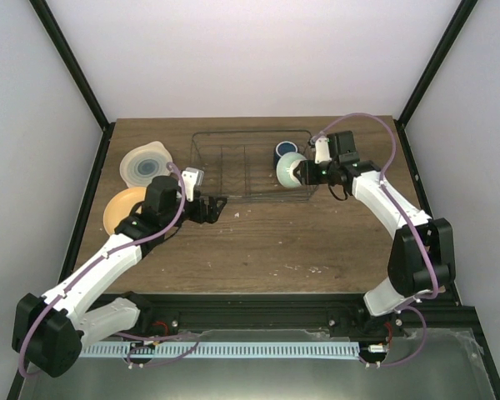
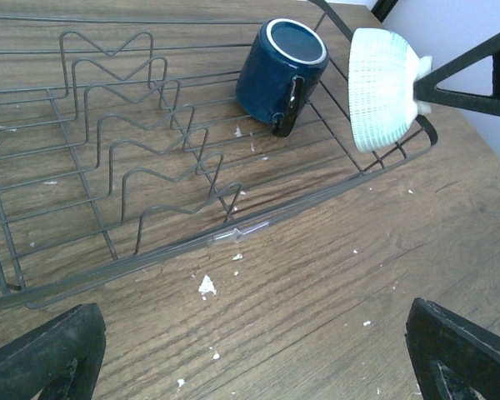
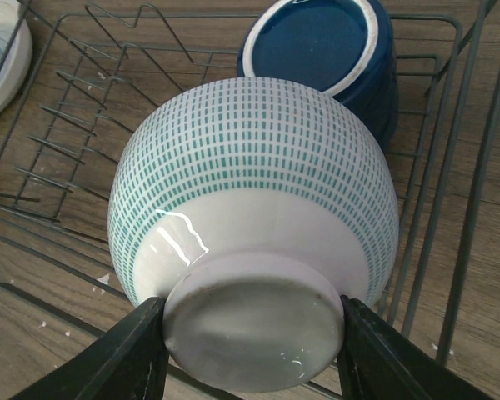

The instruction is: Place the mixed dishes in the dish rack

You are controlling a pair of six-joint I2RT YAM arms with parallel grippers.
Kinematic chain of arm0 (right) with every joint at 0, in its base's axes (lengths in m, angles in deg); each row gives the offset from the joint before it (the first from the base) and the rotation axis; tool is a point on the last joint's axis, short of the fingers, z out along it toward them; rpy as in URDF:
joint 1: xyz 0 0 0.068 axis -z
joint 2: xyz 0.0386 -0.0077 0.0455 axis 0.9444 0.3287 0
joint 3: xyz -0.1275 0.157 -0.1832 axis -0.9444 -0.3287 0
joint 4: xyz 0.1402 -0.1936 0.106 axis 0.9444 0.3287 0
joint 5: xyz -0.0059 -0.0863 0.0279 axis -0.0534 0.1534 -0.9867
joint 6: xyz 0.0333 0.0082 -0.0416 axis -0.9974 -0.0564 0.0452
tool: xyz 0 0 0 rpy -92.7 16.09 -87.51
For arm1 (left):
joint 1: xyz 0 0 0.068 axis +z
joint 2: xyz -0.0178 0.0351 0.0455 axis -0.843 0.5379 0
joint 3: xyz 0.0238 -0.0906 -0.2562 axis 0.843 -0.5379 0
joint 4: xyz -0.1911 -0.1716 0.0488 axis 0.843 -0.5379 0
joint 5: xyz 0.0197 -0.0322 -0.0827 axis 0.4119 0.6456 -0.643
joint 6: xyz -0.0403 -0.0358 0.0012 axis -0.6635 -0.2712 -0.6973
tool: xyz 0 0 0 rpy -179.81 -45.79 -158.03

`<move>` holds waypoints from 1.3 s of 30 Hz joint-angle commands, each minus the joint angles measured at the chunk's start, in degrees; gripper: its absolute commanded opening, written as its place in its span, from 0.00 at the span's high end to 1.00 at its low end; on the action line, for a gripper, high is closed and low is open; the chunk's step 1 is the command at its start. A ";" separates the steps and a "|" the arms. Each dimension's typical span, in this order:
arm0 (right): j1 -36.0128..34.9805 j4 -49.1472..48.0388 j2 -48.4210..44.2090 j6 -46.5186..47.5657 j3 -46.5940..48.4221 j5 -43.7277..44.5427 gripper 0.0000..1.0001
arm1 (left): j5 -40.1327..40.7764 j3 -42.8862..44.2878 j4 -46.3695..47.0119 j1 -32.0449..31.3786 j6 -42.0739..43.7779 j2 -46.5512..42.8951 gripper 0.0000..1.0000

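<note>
R pincer [image 3: 254,337] is clamped on the foot ring of the mint bowl [image 3: 254,183], one finger each side. The bowl is on its side, mouth twd the rack's far end, foot twd the wrist cam. L pincer [image 2: 250,358] is spread wide w/ nothing between the fingers [image 2: 42,358], over bare table [image 1: 275,242] just in front of the rack's near rail.

Edges & room: the rack [image 2: 192,242] sits at the back-centre of the table. The bowl [image 2: 382,87] hangs at its R end, over the near-R corner rim; can't tell if it touches the wire. The blue mug [image 2: 277,71] is in the R end of the rack, base up & tilted, handle twd the near rail, just beside the bowl. Zigzag dividers [image 2: 142,100] in the L & middle sections are bare. The table's R edge lies well past the rack's R end.

Cream plate [image 1: 146,164] lies flat on the table L of the rack, apart from it. Orange plate [image 1: 121,208] is nearer the bases, partly under the L arm. Pale crumbs [image 2: 207,286] dot the wood by the near rail.

Marks: the bowl has rows of teal dashes over its upper body, plain white band & foot.

Pose: R arm reaches fwd, elbow out R, wrist turned in L twd the rack. L arm stretches diagonally fwd, wrist high.
</note>
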 commanded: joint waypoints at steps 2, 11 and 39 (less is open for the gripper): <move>-0.61 3.83 1.32 2.78 6.17 3.92 0.65 | 0.22 -0.79 0.21 0.22 0.83 0.01 0.00; -2.76 9.63 7.11 5.46 11.91 8.67 0.65 | -0.27 -1.35 0.77 0.28 1.01 0.68 0.00; -4.79 22.59 17.95 9.66 20.86 18.97 0.63 | -1.87 -1.06 1.16 0.28 1.38 3.38 0.00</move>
